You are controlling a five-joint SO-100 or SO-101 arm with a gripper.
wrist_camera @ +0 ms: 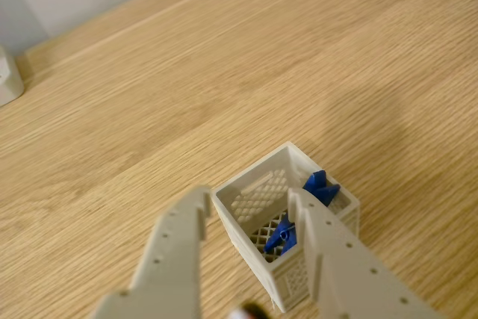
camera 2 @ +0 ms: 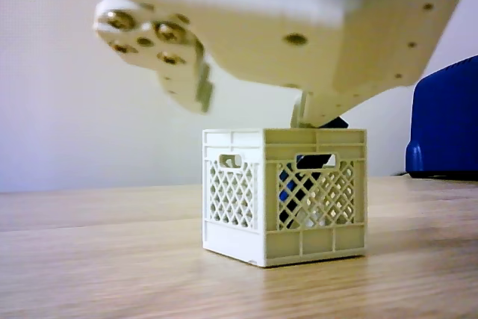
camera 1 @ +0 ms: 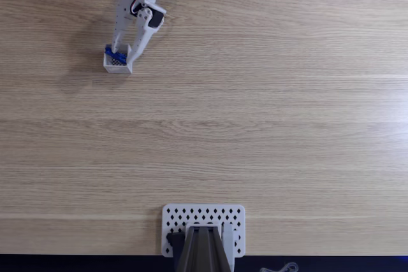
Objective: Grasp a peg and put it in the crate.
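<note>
Wrist view, nearest first: the gripper (wrist_camera: 250,203) enters from 6 o'clock, its 2 fingers spread to roughly the width of the crate (wrist_camera: 263,193) with nothing between the tips. We judge the jaws open and empty. One finger ends over the near rim; the other overlaps the crate's interior and hides part of it.

Inside the crate we see blue pieces: the peg (wrist_camera: 282,235) lies on the mesh floor, and another blue piece (wrist_camera: 320,187) leans at the far wall, toward 1 o'clock. We cannot tell whether these are 1 object or 2.

We judge the gripper sits above the crate because it has let go here; the drop looks done.

Fixed view: crate (camera 1: 118,62) at 10 o'clock on the table (camera 1: 268,113), blue showing inside. A perforated white plate (camera 1: 204,220) sits at 6 o'clock.
</note>
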